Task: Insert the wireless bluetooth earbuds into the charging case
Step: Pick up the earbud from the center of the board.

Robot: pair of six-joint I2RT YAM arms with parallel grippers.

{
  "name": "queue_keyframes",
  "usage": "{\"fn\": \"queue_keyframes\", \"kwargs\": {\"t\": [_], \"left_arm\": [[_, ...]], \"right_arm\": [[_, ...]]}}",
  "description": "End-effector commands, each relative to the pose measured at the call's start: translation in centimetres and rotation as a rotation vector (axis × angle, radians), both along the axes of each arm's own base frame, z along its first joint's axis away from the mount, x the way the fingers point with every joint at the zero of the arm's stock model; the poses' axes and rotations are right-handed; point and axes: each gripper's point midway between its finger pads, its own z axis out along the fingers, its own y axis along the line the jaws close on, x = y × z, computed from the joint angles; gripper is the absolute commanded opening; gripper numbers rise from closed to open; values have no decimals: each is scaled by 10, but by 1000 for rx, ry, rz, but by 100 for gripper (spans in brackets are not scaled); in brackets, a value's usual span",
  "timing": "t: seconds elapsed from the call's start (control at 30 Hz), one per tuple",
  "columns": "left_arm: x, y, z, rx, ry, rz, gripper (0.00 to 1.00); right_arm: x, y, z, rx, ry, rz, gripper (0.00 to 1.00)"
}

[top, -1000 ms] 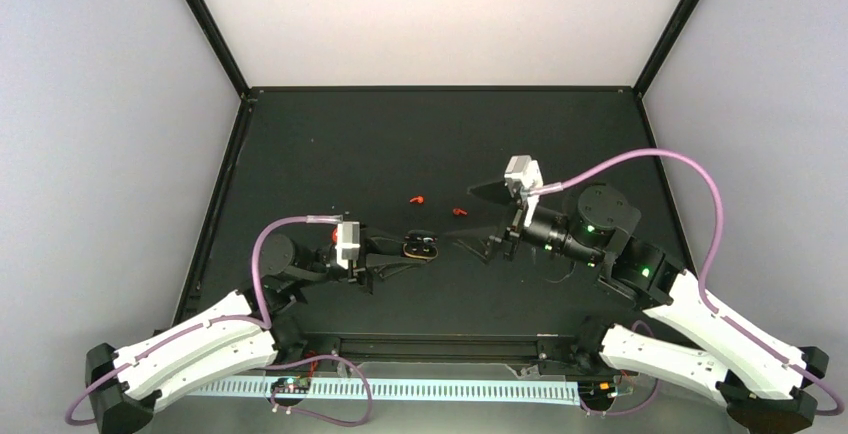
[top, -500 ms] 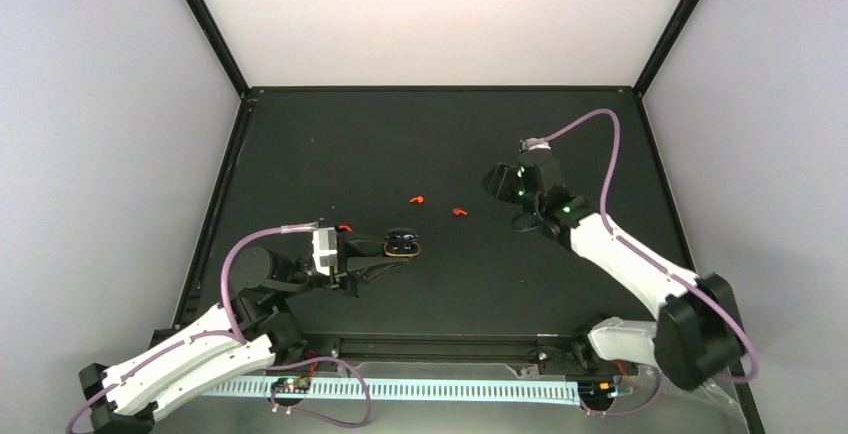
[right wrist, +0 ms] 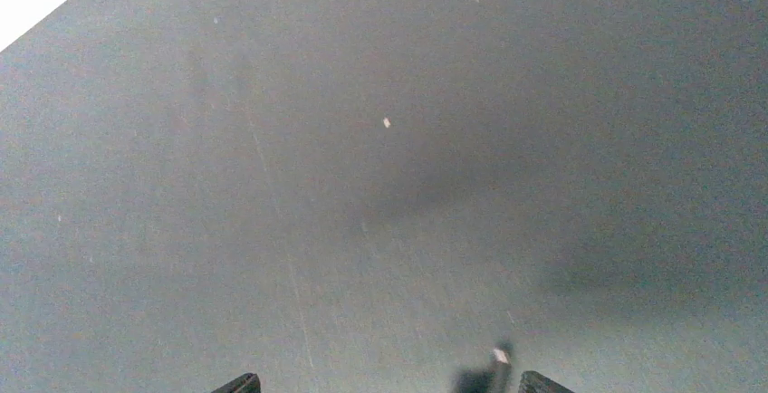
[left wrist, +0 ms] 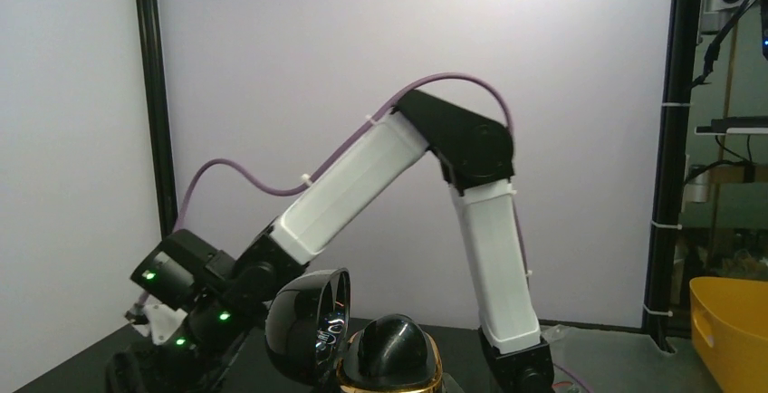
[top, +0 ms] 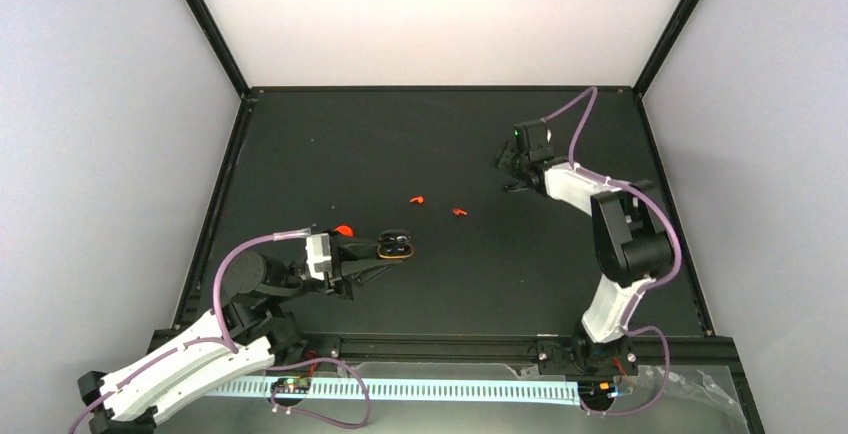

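Two tiny red-orange earbuds (top: pixel 417 199) (top: pixel 459 212) lie apart on the black mat near its middle. The charging case (top: pixel 396 245) is a small dark puck with an orange rim, and my left gripper (top: pixel 390 251) is shut on it, just near of the earbuds. In the left wrist view the case (left wrist: pixel 389 361) fills the bottom centre, glossy black with a gold rim, its lid (left wrist: pixel 303 325) standing open to the left. My right gripper (top: pixel 510 172) is at the far right of the mat, well away from both earbuds. In the right wrist view it (right wrist: pixel 389 384) stands open over bare mat.
A small red spot (top: pixel 343 229) shows beside the left wrist camera; I cannot tell what it is. A dark blur with a white speck (right wrist: pixel 496 361) sits by the right fingertip. The mat's raised black frame (top: pixel 440 88) and white walls bound the area.
The right arm has swung up and back to the far right, away from the earbuds, its jaws a little narrower. The left arm has drawn the case slightly leftward.
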Motion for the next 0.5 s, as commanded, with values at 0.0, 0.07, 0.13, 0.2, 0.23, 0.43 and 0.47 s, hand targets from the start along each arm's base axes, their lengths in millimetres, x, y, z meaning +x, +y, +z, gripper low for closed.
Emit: {"fn": "queue_keyframes", "kwargs": {"t": [0.0, 0.07, 0.13, 0.2, 0.23, 0.43, 0.47], "left_arm": [[1, 2, -1, 4, -12, 17, 2], [1, 2, -1, 5, -10, 20, 2], [2, 2, -2, 7, -9, 24, 2], [2, 2, -2, 9, -8, 24, 2], [3, 2, -3, 9, -8, 25, 2], [3, 1, -3, 0, -4, 21, 2], [3, 1, -2, -1, -3, 19, 2]], "right_arm": [[41, 9, 9, -4, -54, 56, 74], [51, 10, -6, -14, -11, 71, 74], [57, 12, -17, -19, 20, 90, 74], [60, 14, -25, -23, 42, 102, 74], [59, 14, -29, -22, 53, 107, 74], [44, 16, -45, 2, 102, 120, 73], [40, 15, -47, 5, 106, 118, 73]]}}
